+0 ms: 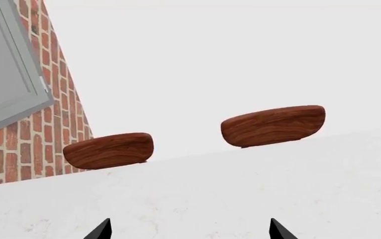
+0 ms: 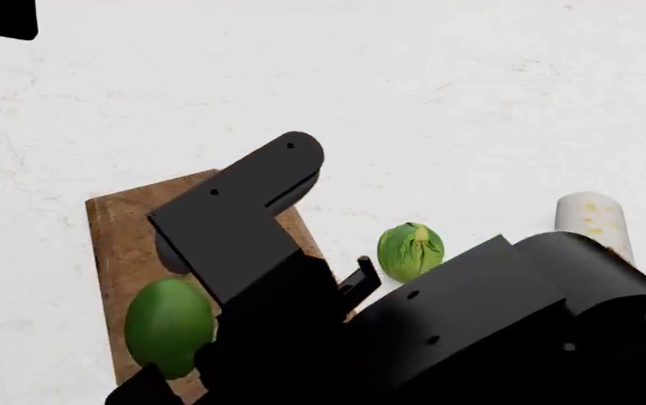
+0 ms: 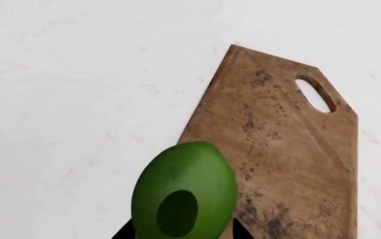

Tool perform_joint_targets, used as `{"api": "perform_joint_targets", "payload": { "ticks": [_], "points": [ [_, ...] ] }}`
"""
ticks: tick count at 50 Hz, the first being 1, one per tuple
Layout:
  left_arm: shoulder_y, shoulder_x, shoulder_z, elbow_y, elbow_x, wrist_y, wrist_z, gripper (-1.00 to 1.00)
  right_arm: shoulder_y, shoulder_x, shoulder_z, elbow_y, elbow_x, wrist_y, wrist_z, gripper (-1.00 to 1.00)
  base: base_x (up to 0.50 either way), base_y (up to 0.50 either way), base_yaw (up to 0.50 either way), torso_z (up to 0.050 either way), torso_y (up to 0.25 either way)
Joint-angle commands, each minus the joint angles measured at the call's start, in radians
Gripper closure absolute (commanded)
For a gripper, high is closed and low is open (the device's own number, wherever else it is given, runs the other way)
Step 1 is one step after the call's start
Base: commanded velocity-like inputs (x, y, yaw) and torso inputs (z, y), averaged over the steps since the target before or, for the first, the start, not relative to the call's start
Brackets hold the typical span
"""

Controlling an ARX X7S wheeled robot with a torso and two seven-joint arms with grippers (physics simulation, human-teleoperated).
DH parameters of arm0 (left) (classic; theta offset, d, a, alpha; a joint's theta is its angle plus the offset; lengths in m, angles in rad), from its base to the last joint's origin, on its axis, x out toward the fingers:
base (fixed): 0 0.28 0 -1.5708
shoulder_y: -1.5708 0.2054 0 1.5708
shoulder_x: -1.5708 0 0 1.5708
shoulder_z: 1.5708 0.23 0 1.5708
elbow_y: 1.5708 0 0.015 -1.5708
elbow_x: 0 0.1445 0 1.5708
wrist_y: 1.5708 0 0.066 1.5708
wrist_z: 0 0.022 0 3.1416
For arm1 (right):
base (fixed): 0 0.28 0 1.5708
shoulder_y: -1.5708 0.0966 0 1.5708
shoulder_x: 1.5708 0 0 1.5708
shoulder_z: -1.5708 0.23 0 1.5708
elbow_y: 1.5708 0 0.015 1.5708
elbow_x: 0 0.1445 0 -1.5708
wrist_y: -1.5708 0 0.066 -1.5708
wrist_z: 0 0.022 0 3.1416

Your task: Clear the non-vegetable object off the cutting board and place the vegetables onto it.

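Observation:
The worn brown cutting board [image 2: 126,228] lies on the white counter; the right wrist view [image 3: 290,144] shows its stains and handle hole. My right gripper [image 3: 182,230] is shut on the smooth dark-green oval [image 3: 185,196], with a finger on each side. In the head view the oval [image 2: 169,325] is over the board's near left edge. The small leafy ball [image 2: 411,250] sits on the counter right of the board. The pale wrap [image 2: 595,221] lies on the counter further right, partly hidden by my right arm [image 2: 492,321]. My left gripper [image 1: 189,229] is open and empty above bare counter.
Two dark wooden bowls [image 1: 109,150] [image 1: 273,125] stand at the counter's far edge in the left wrist view, beside a brick wall [image 1: 51,109] with a grey window frame [image 1: 5,74]. Part of my left arm [image 2: 2,17] shows at the head view's top left.

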Motion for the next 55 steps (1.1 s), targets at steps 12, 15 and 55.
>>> {"api": "perform_joint_targets", "payload": {
  "ticks": [12,15,55],
  "points": [
    [0.016,0.020,-0.019,0.013,0.011,0.005,0.017,-1.00,-0.076,0.056,0.039,0.045,-0.177,0.035,-0.123,1.00,0.00,0.00,0.00,0.000,0.000],
    [0.017,0.020,-0.020,0.014,0.009,0.004,0.017,-1.00,-0.087,0.054,0.034,0.056,-0.200,0.038,-0.140,1.00,0.00,0.00,0.00,0.000,0.000],
    [0.021,0.011,-0.024,0.027,-0.003,0.000,0.008,-1.00,-0.148,0.028,-0.024,0.092,-0.302,0.041,-0.205,-1.00,0.00,0.00,0.00,0.000,0.000]
  ]
}}
